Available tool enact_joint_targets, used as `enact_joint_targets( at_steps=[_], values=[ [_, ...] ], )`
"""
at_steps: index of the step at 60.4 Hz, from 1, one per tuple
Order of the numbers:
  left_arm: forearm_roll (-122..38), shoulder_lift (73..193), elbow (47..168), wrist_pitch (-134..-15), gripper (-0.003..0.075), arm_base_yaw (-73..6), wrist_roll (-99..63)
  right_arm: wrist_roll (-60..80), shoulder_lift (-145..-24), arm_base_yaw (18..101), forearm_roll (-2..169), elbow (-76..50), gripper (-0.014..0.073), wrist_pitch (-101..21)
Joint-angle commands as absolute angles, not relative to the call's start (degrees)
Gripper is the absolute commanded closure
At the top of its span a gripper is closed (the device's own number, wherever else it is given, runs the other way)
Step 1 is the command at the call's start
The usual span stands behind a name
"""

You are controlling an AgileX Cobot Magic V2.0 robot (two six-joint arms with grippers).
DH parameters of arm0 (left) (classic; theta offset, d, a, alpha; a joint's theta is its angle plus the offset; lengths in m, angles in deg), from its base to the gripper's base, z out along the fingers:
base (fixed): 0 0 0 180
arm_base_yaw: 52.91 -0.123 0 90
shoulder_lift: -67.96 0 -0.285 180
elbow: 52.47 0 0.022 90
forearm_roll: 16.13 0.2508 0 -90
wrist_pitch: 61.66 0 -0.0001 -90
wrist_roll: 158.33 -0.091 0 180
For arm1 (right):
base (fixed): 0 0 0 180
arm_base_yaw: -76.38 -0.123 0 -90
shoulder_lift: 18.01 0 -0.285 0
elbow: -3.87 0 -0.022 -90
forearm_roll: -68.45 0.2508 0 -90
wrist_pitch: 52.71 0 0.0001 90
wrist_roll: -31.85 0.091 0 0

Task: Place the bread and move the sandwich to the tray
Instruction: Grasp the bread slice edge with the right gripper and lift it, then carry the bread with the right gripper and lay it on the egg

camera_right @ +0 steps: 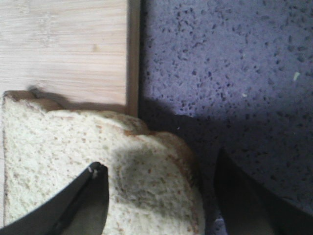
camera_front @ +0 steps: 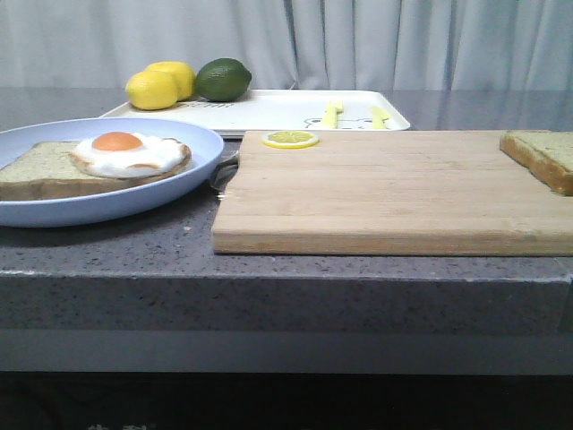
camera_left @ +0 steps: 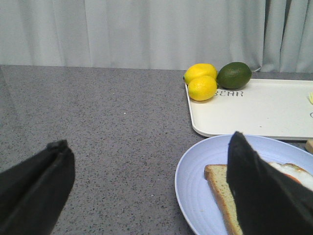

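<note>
- Where the wooden cutting board [camera_front: 394, 190] meets its far right corner, the bread [camera_front: 543, 155] lies flat, one corner jutting past the board's edge over the speckled grey counter [camera_front: 269, 287].
- Bread: thick square slice, pale greenish-beige speckled face, brown crust.
- Right gripper [camera_right: 161, 200]: poised directly above the bread, jaws spread wide; one finger over the slice's face, the other beyond its overhanging corner, above the counter. Contact with the slice cannot be judged.
- Second slice [camera_front: 40, 170]: on the pale blue round plate [camera_front: 107, 208] at the counter's left, topped by a fried egg [camera_front: 130, 152] with white rim and orange yolk. No top slice on it.
- Left gripper [camera_left: 151, 191]: jaws wide apart, holding nothing, one finger over the plate and partly hiding the egg.
- Tray [camera_front: 286, 112]: white, rectangular, rounded corners, behind the board and plate; yellow printed figures on its surface and small lettering by one end.
- On the tray's left end: two lemons [camera_front: 161, 85] touching each other, a green avocado [camera_front: 223, 79] just beside them.
- Lemon slice [camera_front: 290, 139]: on the board's far edge, between the board and the tray.
- Backdrop: grey curtain [camera_front: 358, 40].
</note>
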State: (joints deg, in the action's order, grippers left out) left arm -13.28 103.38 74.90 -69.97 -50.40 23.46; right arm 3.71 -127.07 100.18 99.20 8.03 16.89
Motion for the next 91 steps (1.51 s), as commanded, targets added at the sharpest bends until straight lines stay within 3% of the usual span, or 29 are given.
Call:
enact_joint_targets(
  at_steps=[1, 31, 36, 48, 53, 91],
  values=[
    [-13.3, 103.9, 76.9, -65.6, 0.01, -50.5, 23.8, 4.2, -124.5, 100.2, 100.2, 9.0, 0.0116, 23.7],
    [-13.3, 103.9, 76.9, -65.6, 0.01, -50.5, 23.8, 5.7, -124.5, 100.2, 100.3, 6.1, 0.0143, 23.6],
    [-13.3, 103.9, 76.9, -65.6, 0.01, -50.5, 23.8, 6.2, -124.5, 100.2, 100.3, 6.1, 0.0239, 23.7],
    [-13.3, 103.9, 76.9, -65.6, 0.01, -50.5, 23.8, 7.8, -124.2, 100.2, 100.3, 6.2, 0.0585, 23.7],
    [-13.3, 103.9, 76.9, -65.6, 0.01, -50.5, 23.8, 7.9, -123.3, 100.2, 100.8, 6.3, 0.0652, 23.7],
    [-13.3, 103.9, 76.9, -65.6, 0.01, -50.5, 23.8, 10.7, -104.1, 98.4, 122.0, 6.3, 0.066, 23.7]
  ],
)
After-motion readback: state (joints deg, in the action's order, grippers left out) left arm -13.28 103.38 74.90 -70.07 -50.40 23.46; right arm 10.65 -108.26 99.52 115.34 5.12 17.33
